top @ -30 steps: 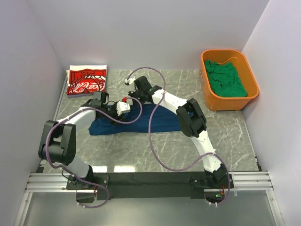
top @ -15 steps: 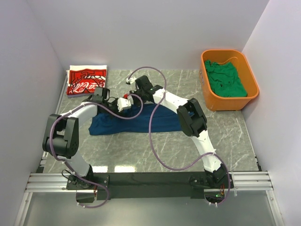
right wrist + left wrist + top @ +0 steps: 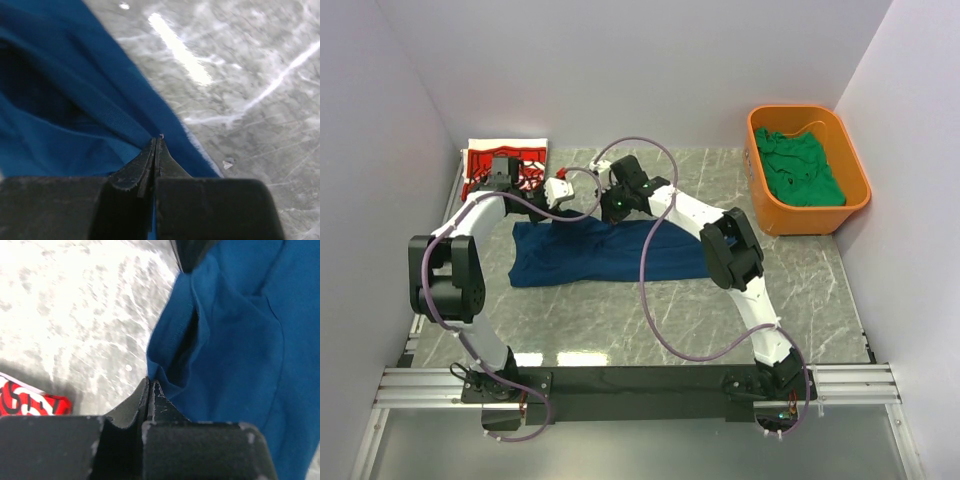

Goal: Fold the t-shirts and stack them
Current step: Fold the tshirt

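Our left jaws and right jaws are each pressed together, pinching the far edge of the blue tee (image 3: 605, 255). They sit near each other, which we judge is meant to carry that edge over evenly for a fold. The tee lies mid-tabletop (image 3: 800, 290) with its long axis running left to right, though we cannot tell which end holds the collar. The red tee (image 3: 476, 170) sits folded at the far left, and the green tee (image 3: 800, 170) is bunched in the tub (image 3: 810, 220).
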You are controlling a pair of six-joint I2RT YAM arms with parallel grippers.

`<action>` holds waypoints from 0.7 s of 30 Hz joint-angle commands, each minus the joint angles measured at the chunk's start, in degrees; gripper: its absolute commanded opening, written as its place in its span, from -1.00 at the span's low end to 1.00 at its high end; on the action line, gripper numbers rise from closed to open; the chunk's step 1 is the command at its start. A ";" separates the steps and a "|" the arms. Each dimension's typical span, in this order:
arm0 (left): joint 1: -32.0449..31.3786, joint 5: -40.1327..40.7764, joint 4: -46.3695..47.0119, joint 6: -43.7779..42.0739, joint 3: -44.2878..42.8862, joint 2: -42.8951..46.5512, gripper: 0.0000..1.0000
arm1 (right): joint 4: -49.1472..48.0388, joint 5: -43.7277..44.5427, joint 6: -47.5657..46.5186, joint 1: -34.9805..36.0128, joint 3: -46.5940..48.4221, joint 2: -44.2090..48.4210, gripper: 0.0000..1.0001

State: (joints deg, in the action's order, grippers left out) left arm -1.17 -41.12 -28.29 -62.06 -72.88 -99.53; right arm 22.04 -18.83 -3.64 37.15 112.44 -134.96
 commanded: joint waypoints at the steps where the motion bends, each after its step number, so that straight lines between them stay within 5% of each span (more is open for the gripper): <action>1: 0.99 -3.00 -5.45 -5.35 -1.74 -0.15 -0.99 | 1.16 -5.16 -1.19 -0.41 2.43 5.58 -1.00; 16: 5.13 -1.60 -17.58 -21.34 12.40 10.75 -0.99 | 6.25 -14.75 -8.75 3.46 -9.61 11.03 -1.00; 17: 5.12 -0.98 -17.32 -21.43 14.15 10.93 -0.99 | 6.87 -13.79 -9.62 3.89 -9.44 10.68 -0.87; 19: 5.30 0.86 -17.32 -20.12 15.05 11.02 -0.55 | 9.85 -12.82 -9.72 3.90 -7.16 9.63 -0.61; 21: 6.09 0.70 -19.59 -18.71 14.09 11.11 -0.43 | 13.36 -11.85 -10.24 3.11 -4.70 9.80 -0.32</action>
State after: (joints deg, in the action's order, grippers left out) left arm 4.08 -40.62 -44.31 -79.92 -58.30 -89.95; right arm 29.89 -31.53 -11.53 41.01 103.92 -125.95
